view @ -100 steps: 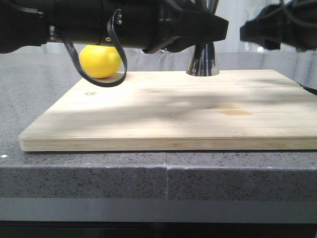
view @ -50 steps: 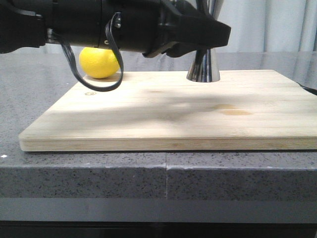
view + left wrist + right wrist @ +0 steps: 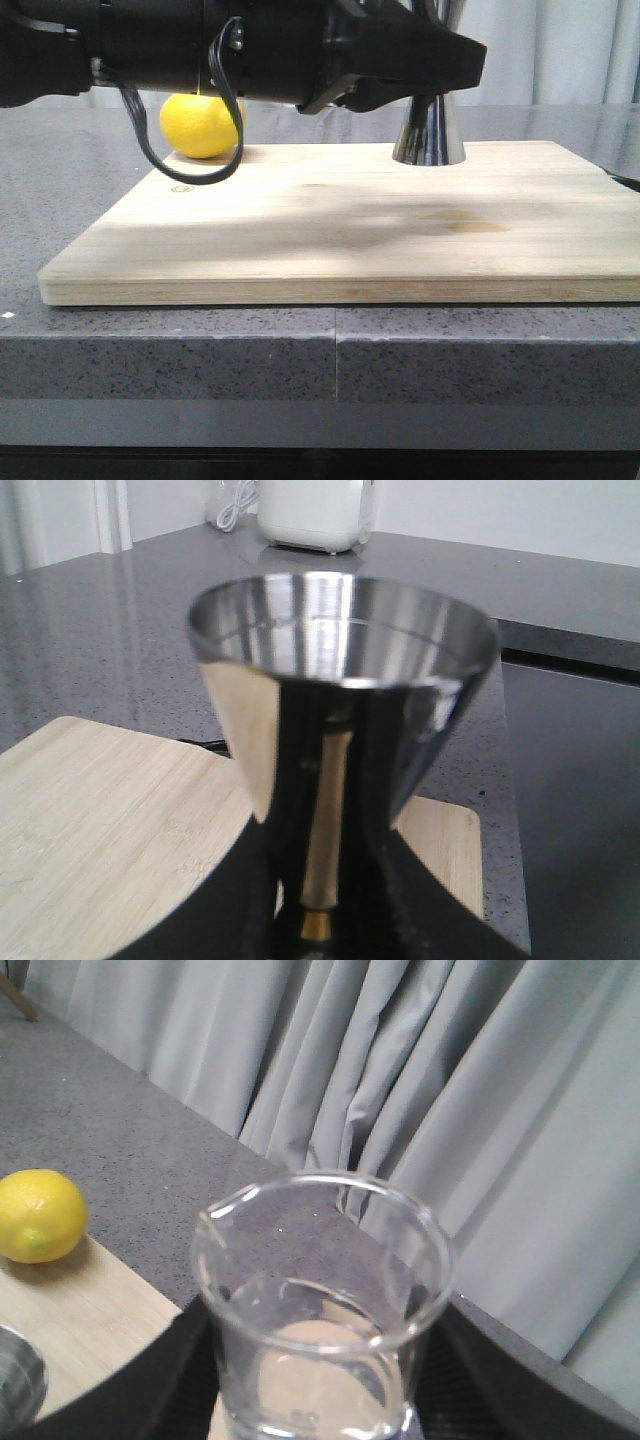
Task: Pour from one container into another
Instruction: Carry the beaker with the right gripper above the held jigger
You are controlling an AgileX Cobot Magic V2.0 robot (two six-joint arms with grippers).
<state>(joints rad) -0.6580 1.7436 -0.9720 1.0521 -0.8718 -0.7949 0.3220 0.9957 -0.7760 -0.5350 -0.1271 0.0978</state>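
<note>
Beaker [image 3: 320,1310] empty in right jaws; left jaws clamp empty jigger [image 3: 340,740]

The jigger [image 3: 428,135] is shiny silver steel, mirroring dark and pale streaks, with a gold-tinted band at its narrow waist [image 3: 318,925]. The beaker [image 3: 322,1310] is clear, colourless glass. The lemon [image 3: 201,124] is bright yellow. The cutting board [image 3: 350,230] is pale tan wood with a fine straight grain and a faint darker stain. The countertop [image 3: 60,200] is dark grey stone with fine speckles. The left arm [image 3: 200,50] and its looping cable [image 3: 190,175] are black. The curtain [image 3: 450,1090] is light grey, hanging in folds.
</note>
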